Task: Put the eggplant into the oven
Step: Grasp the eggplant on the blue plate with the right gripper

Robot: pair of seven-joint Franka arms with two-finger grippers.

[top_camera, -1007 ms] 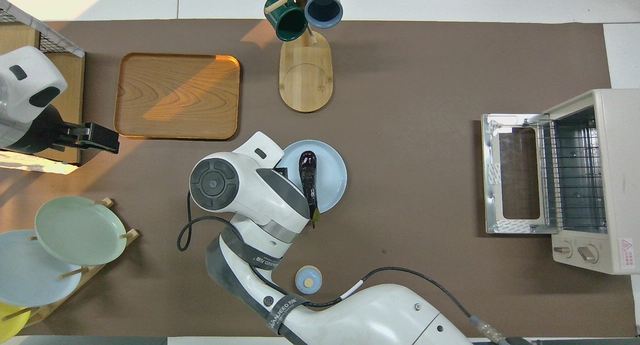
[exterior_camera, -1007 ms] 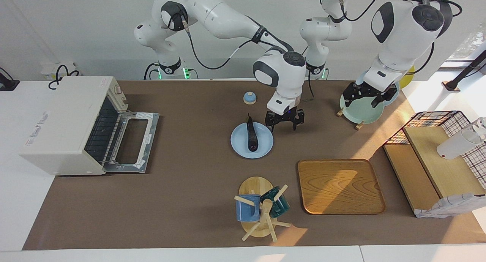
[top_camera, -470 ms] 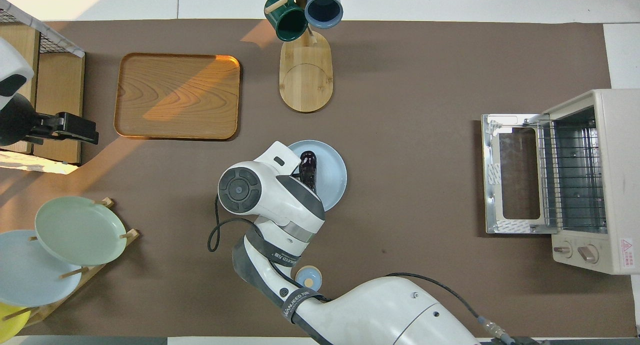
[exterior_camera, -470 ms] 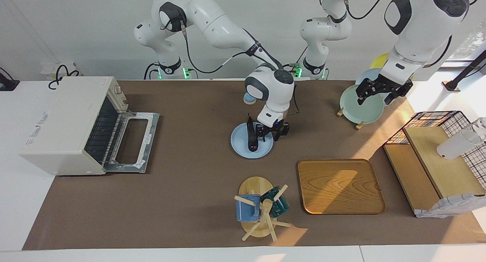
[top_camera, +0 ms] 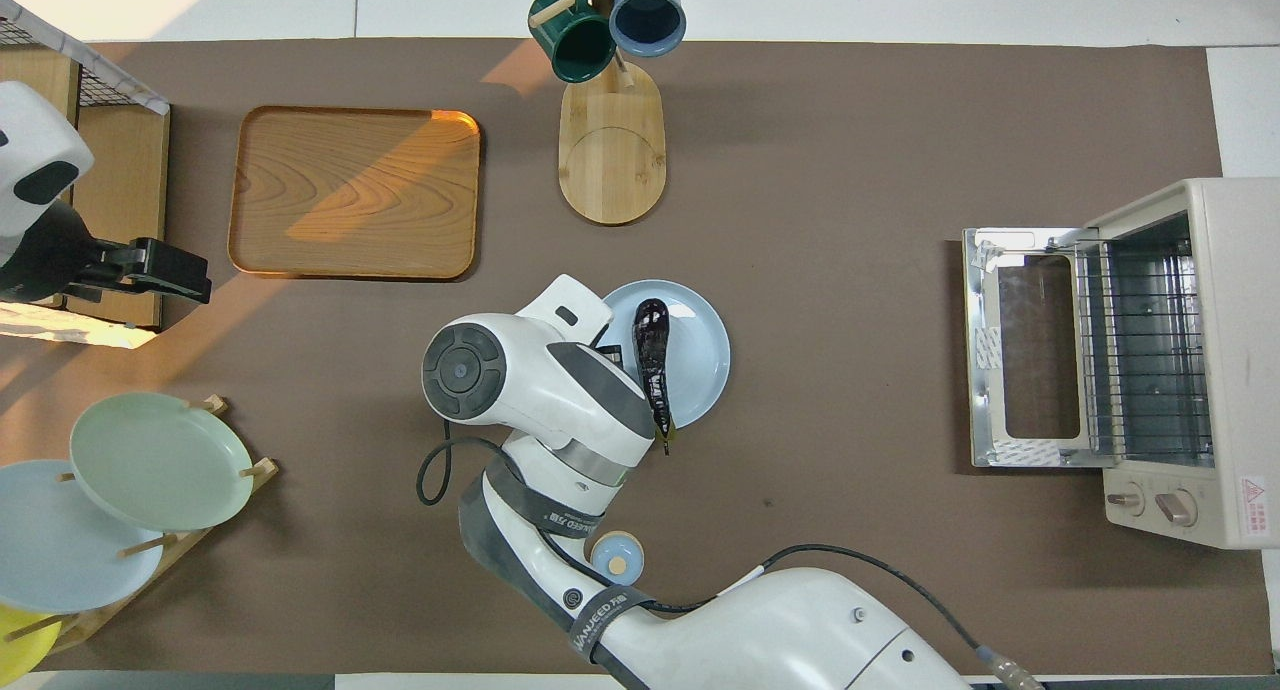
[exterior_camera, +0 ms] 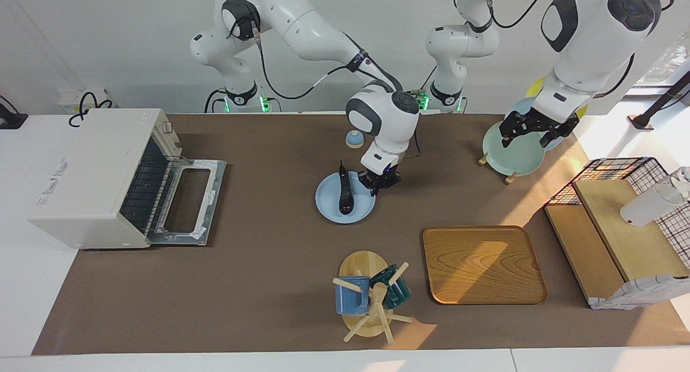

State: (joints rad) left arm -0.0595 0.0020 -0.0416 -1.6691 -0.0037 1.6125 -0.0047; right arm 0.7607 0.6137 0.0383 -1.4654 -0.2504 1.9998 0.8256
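Observation:
The dark eggplant (exterior_camera: 344,195) (top_camera: 652,355) lies lengthwise on a light blue plate (exterior_camera: 358,213) (top_camera: 700,355) mid-table. My right gripper (exterior_camera: 377,187) is down at the plate's rim on the side toward the left arm's end, beside the eggplant, fingertips shut. I cannot tell whether they pinch the rim. In the overhead view the wrist hides them. The off-white oven (exterior_camera: 91,178) (top_camera: 1170,360) stands at the right arm's end, its glass door (exterior_camera: 186,199) (top_camera: 1020,345) dropped open. My left gripper (exterior_camera: 525,137) (top_camera: 165,270) hangs open near the plate rack.
A mug tree (exterior_camera: 369,296) (top_camera: 610,140) and a wooden tray (exterior_camera: 482,264) (top_camera: 355,190) sit farther from the robots than the plate. A small blue knob-topped lid (exterior_camera: 354,139) lies nearer. A plate rack (exterior_camera: 512,153) and a wire shelf (exterior_camera: 620,221) stand at the left arm's end.
My right gripper came down at the plate's rim and shut. The plate with the eggplant slid toward the oven. The left gripper barely moved.

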